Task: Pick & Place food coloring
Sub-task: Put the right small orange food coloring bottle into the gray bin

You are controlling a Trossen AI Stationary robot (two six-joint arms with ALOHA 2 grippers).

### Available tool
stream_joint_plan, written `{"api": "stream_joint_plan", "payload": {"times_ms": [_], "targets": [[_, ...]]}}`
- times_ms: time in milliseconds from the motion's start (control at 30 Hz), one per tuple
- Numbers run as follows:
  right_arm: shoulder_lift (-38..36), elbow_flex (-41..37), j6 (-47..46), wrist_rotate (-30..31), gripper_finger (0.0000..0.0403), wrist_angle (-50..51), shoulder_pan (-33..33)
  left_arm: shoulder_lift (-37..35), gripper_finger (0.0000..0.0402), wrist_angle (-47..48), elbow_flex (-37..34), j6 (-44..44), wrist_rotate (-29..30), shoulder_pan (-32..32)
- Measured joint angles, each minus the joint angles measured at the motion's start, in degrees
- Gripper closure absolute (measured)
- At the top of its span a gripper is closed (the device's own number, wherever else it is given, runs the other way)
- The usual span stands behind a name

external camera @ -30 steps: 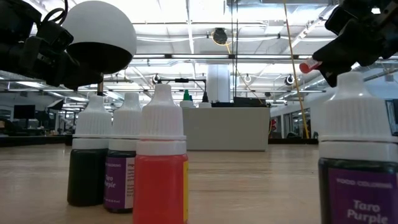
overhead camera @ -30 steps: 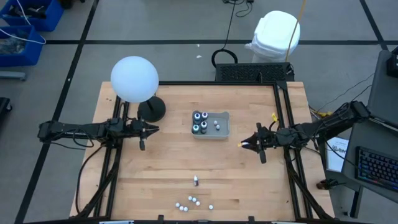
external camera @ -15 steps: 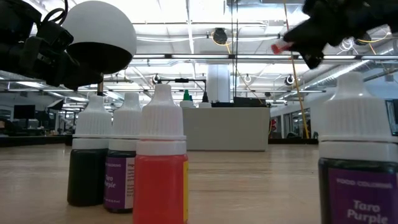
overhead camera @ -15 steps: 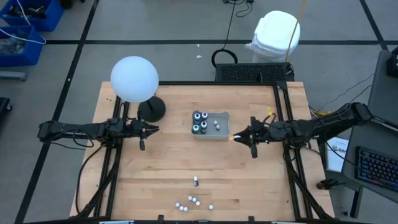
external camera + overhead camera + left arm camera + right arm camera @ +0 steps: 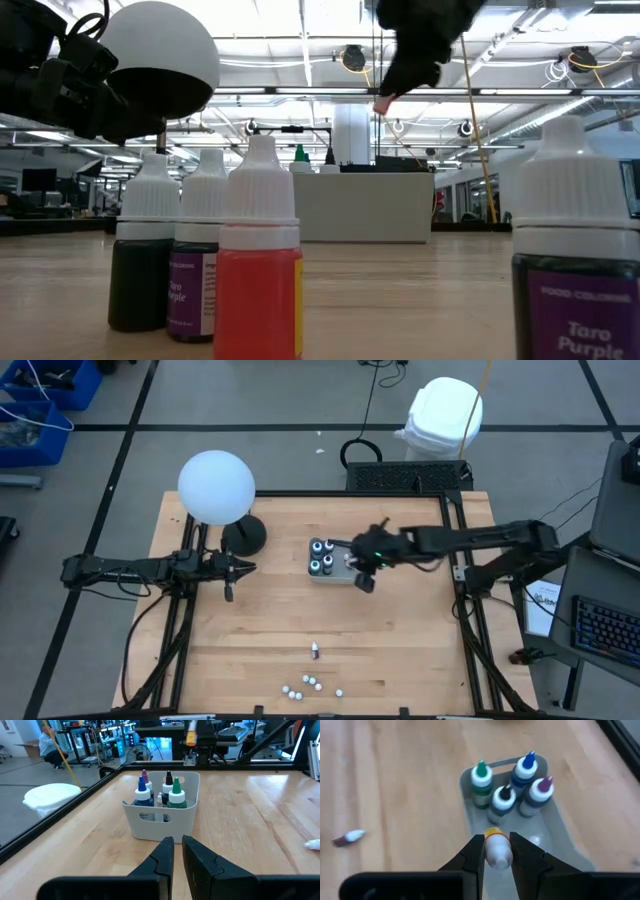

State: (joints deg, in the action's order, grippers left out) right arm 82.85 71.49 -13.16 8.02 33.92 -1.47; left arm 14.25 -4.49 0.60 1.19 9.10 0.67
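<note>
**Bottle held above tray**

We see the right tool gripping a food coloring bottle over the grey tray, long axis in line with the fingers, base end foremost. Four bottles stand upright inside. The left tool waits closed and empty, above the desk.

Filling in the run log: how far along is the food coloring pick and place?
Done: four colored-tip bottles and some small vials stand in the grey tray. In hand: the right gripper holds a white-capped vial above the tray, not yet released. Left: a cluster of vials near the table's front edge, plus one lying alone. The left gripper waits at the left, jaws nearly closed and empty.
</note>
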Motion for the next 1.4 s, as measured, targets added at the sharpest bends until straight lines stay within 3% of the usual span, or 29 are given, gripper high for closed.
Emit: {"api": "stream_joint_plan", "payload": {"times_ms": [200,767,1400], "targets": [[9.05,7.43,3.49,-0.83,0.0342,4.01,-3.36,-0.01,0.0355,0.0,0.0,0.02,0.0,-0.02],[19.55,7.4,4.06,-2.35,0.0341,6.76,-7.14,0.01,0.0355,0.03,0.01,0.11,0.0,0.0],[22.19,5.24,5.7,-3.86,0.0341,0.97,-9.49,-0.01,0.0355,0.07,0.02,0.07,0.02,0.0]]}}
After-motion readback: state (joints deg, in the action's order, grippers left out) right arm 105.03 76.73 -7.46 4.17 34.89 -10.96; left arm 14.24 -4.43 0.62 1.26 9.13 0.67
